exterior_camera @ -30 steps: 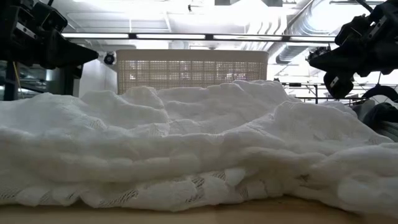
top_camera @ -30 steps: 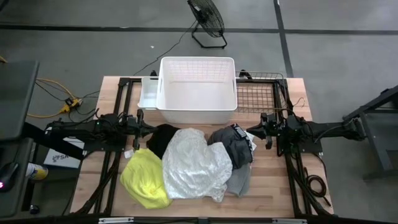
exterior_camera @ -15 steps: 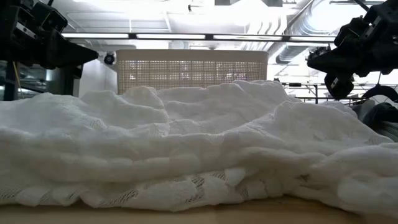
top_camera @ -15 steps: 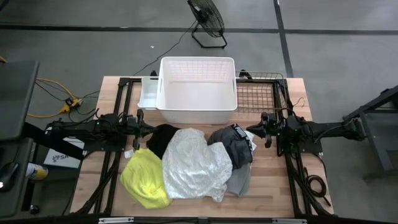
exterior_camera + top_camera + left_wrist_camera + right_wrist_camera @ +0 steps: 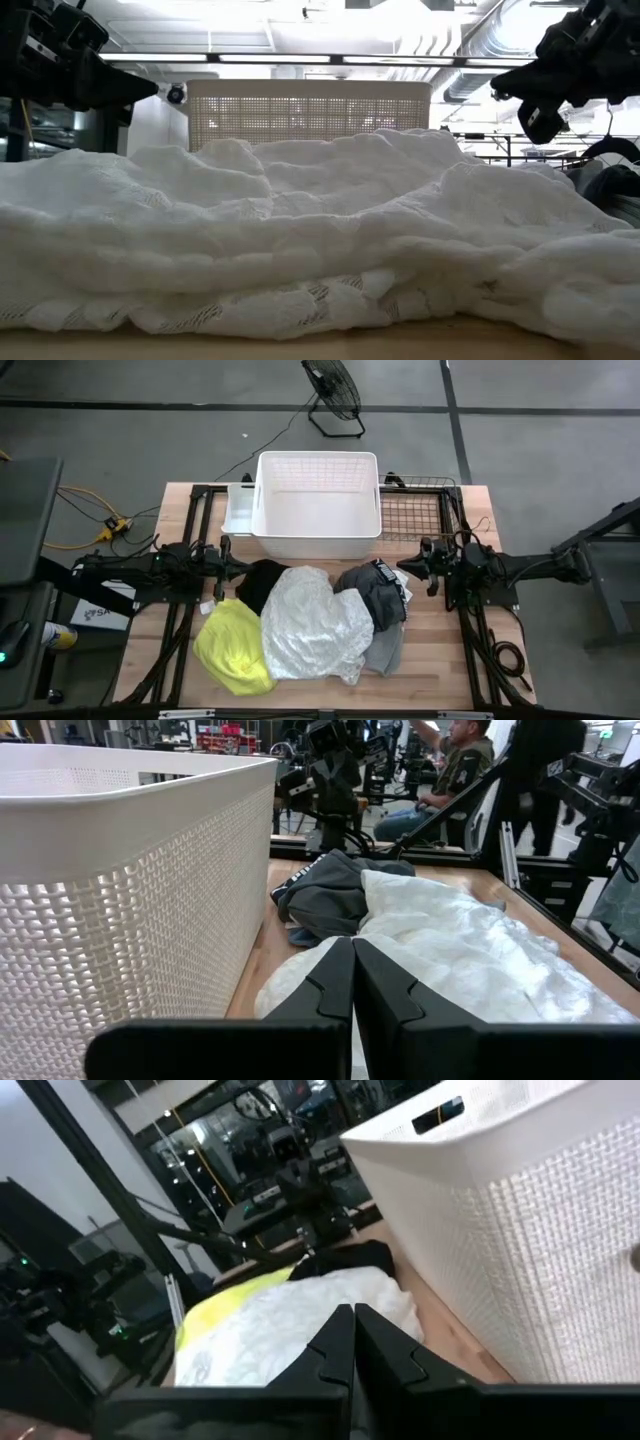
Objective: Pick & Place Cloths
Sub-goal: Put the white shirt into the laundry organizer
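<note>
The cloths lie heaped on the table's near half: a yellow one (image 5: 232, 645), a large white one (image 5: 315, 625), a black one (image 5: 262, 582), a dark grey one (image 5: 372, 595) and a lighter grey one (image 5: 385, 650). The white one (image 5: 300, 230) fills the low view. Behind them stands the white slatted basket (image 5: 318, 500). My left gripper (image 5: 243, 568) hovers shut and level beside the black cloth, at the pile's left. My right gripper (image 5: 400, 568) hovers shut at the pile's right, beside the dark grey cloth. Both wrist views show shut fingers, left (image 5: 353, 970) and right (image 5: 353, 1335).
A small white tray (image 5: 238, 510) sits left of the basket and a black wire rack (image 5: 425, 510) right of it. A fan (image 5: 333, 390) stands on the floor beyond the table. A seated person (image 5: 460, 760) shows in the room behind.
My right gripper has risen a little above the pile's right side, staying shut. The cloths have kept their places.
</note>
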You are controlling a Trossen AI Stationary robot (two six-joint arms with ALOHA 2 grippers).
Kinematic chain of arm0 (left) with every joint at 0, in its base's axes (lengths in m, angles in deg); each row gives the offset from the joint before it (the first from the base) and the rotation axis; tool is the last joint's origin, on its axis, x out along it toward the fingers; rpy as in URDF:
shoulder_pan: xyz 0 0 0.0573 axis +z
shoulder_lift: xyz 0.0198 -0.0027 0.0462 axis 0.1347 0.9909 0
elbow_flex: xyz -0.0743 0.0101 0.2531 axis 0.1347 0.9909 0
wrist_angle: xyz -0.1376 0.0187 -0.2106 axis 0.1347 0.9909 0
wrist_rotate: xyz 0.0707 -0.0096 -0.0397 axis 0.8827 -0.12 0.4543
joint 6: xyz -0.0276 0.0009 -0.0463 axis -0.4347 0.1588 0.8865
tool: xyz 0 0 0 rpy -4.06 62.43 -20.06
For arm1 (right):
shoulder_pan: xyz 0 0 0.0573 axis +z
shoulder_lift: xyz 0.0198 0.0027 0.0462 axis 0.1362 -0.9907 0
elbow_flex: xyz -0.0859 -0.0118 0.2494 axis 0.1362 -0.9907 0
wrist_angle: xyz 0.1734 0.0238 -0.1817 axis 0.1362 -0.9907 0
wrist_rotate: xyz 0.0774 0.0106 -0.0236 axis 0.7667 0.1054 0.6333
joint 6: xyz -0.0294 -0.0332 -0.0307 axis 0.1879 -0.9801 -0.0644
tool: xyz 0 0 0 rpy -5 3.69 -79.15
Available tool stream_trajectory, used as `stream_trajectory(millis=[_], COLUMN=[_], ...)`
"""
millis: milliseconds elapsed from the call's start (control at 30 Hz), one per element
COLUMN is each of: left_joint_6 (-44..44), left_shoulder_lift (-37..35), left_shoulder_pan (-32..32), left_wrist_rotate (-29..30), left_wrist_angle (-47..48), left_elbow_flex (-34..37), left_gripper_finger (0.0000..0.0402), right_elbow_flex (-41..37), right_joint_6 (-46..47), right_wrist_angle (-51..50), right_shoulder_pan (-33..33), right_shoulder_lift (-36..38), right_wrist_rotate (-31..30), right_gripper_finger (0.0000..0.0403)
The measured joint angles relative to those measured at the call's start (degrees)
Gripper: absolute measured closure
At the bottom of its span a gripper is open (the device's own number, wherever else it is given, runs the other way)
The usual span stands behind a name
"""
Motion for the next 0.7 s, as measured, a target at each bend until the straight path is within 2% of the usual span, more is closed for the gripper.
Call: stream_trajectory(millis=[167, 433, 533, 700], left_joint_6=[0.0, 0.0, 0.0, 0.0], left_shoulder_lift=[0.0, 0.0, 0.0, 0.0], left_shoulder_pan=[0.0, 0.0, 0.0, 0.0], left_wrist_rotate=[0.0, 0.0, 0.0, 0.0], left_wrist_angle=[0.0, 0.0, 0.0, 0.0], left_elbow_flex=[0.0, 0.0, 0.0, 0.0], left_gripper_finger=[0.0401, 0.0401, 0.0401, 0.0401], right_elbow_flex=[2.4, 8.6, 11.5, 15.4], right_joint_6=[-0.4, -2.3, -5.5, -16.1], right_wrist_angle=[0.0, 0.0, -0.1, -0.4], right_shoulder_pan=[4.5, 14.0, 17.2, 20.7], right_shoulder_lift=[-4.8, -15.6, -19.8, -25.5], right_wrist_rotate=[-1.0, -10.2, -12.5, -13.4], right_gripper_finger=[0.0399, 0.0399, 0.0399, 0.0399])
